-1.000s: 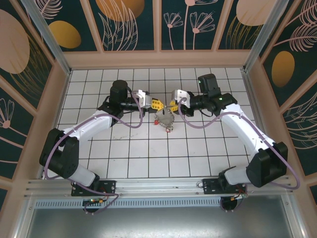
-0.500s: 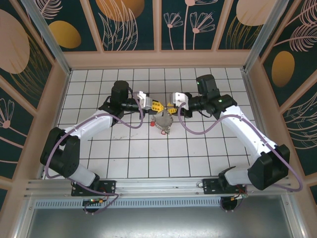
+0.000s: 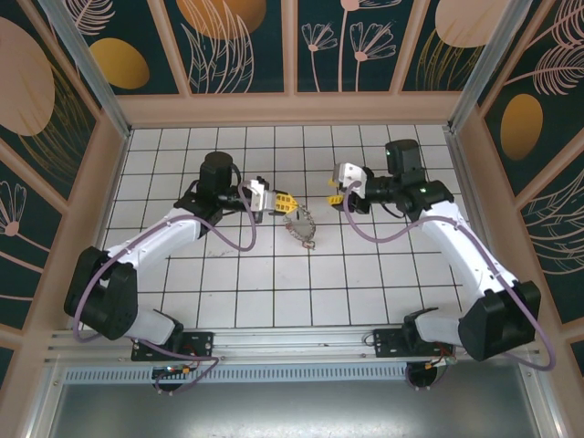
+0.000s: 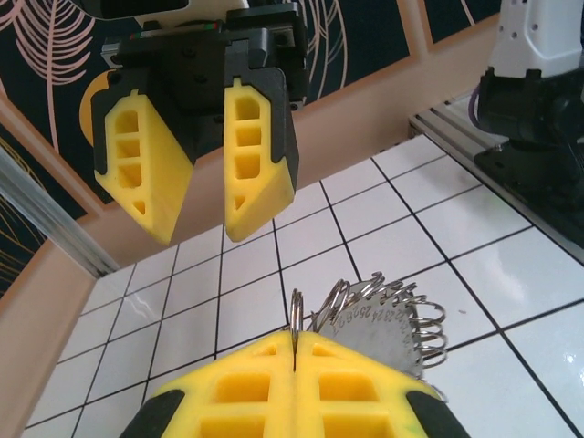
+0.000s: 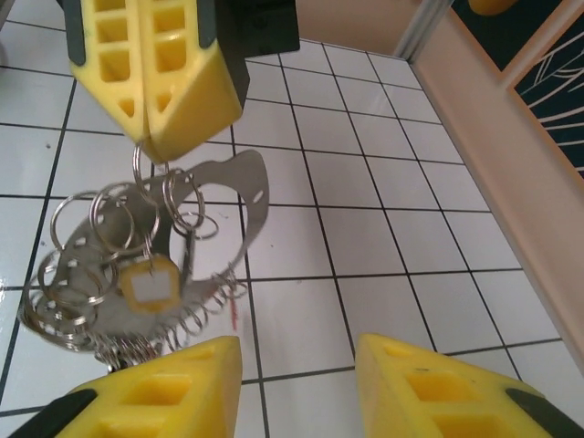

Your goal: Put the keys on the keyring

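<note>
The keyring (image 3: 302,226), a flat hoop fringed with small split rings, hangs tilted above the white tiles. My left gripper (image 3: 288,201) is shut on one of its small rings; in the left wrist view the ring stands pinched between the yellow fingertips of the left gripper (image 4: 295,342), with the numbered plate of the keyring (image 4: 401,315) just right. In the right wrist view the keyring (image 5: 233,182) dangles from the left gripper (image 5: 157,151), and the keys' pale yellow tag (image 5: 149,285) hangs among its rings. My right gripper (image 3: 334,189) is open and apart from the hoop; the right gripper (image 5: 297,351) holds nothing.
A wooden wall with corner posts (image 3: 461,137) rings the tiled floor (image 3: 274,283). The right arm's base (image 4: 538,109) stands at the right of the left wrist view. The open right gripper (image 4: 196,233) faces the left one across a gap.
My right gripper has let go and backed off to the right, away from the keyring. The keyring now hangs from the left gripper alone.
</note>
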